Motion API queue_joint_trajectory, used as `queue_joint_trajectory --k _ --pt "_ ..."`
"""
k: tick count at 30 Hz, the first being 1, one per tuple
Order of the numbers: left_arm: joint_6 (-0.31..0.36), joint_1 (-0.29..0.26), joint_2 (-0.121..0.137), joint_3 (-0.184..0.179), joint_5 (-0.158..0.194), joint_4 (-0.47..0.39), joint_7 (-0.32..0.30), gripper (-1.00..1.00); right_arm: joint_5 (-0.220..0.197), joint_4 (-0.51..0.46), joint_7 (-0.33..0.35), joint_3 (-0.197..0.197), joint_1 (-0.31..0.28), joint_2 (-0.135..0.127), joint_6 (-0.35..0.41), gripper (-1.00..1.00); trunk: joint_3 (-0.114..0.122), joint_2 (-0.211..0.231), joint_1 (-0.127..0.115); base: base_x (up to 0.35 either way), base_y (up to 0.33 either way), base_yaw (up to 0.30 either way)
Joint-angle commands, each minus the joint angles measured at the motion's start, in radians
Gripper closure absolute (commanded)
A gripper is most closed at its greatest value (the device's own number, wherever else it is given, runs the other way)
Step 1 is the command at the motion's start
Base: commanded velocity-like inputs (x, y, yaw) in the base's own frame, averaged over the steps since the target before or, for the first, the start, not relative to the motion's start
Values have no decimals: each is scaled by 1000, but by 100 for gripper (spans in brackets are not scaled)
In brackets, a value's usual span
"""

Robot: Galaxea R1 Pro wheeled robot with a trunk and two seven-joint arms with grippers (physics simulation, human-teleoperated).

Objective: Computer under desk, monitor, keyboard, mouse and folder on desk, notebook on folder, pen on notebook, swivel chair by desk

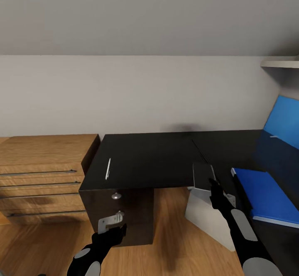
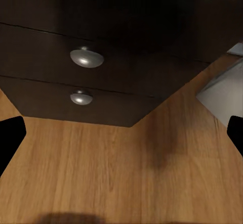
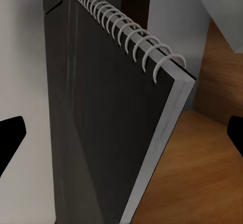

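Notebook (image 1: 203,176) lies at the counter (image 1: 153,155) front edge, the right hand (image 1: 214,183) at it; whether that hand grips it I cannot tell. Pen (image 1: 108,168) lies far left of the notebook, folder (image 1: 267,195) right, cut off by the frame. Left hand (image 1: 118,230) hangs wide before dark drawers (image 2: 76,77).

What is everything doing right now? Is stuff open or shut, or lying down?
Thin white pen: lying flat on the black desk top.
Dark spiral-bound notebook: closed, at the desk's edge.
Bright blue flat folder: closed, lying on the desk.
Dark drawers with silver knobs: shut.
Light wooden drawer unit: drawers shut.
Left tool: open, empty.
Right tool: open, either side of the notebook.
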Motion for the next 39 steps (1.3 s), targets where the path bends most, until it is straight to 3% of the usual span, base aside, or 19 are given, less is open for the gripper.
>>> queue_joint_trajectory --k 1,4,5,16,34,39 --pt "1 -1 1 -3 10 -1 10 -100 -8 -2 -5 -2 -1 0 5 -100 -1 -1 0 27 0 0" --pt "1 -1 1 -3 10 -1 10 -100 -8 -2 -5 -2 -1 0 5 -100 -1 -1 0 7 0 0" --pt "1 -1 1 -3 10 -1 11 -100 -8 -2 -6 -2 -1 0 5 100 -1 -1 0 3 0 0" --pt "2 -1 1 -3 13 -1 10 -100 -6 -2 -5 -2 -1 0 5 100 -1 -1 0 0 0 0" --pt "2 -1 1 0 8 0 14 -100 -2 -67 -5 1 0 0 4 100 55 125 -69 0 0 0" --pt "2 -1 1 -1 7 0 14 -100 -2 -144 -7 1 31 0 6 100 71 160 -88 -200 -44 0"
